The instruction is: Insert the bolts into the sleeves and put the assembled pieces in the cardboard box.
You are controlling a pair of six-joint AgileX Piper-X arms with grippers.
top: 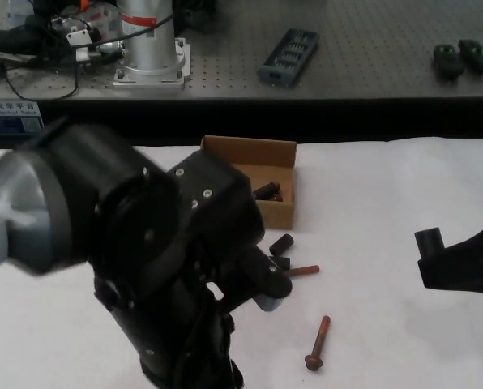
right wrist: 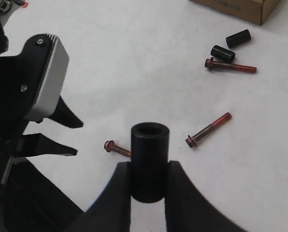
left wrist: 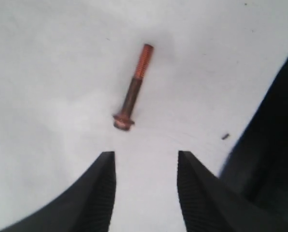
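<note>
My left gripper (left wrist: pixel 145 159) is open well above the white cloth, its fingers (left wrist: pixel 99 191) pointing at a copper bolt (left wrist: pixel 133 89) that lies a short way ahead, head end nearest. My right gripper (right wrist: pixel 149 166) is shut on an upright black sleeve (right wrist: pixel 150 154), and shows at the right edge of the high view (top: pixel 436 259). Behind that sleeve lies a bolt (right wrist: pixel 116 146), partly hidden; another bolt (right wrist: pixel 208 129) lies beside it. Two loose sleeves (right wrist: pixel 238 38) (right wrist: pixel 223 53) and a third bolt (right wrist: pixel 230 66) rest near the cardboard box (top: pixel 250 154), which holds dark pieces.
The left arm's bulky body (top: pixel 144 259) covers the near-left cloth. The left gripper's open fingers (right wrist: pixel 62 130) show in the right wrist view, close to the held sleeve. A dark bench with a metal post (top: pixel 148 40) and a blue tray (top: pixel 288 55) runs behind.
</note>
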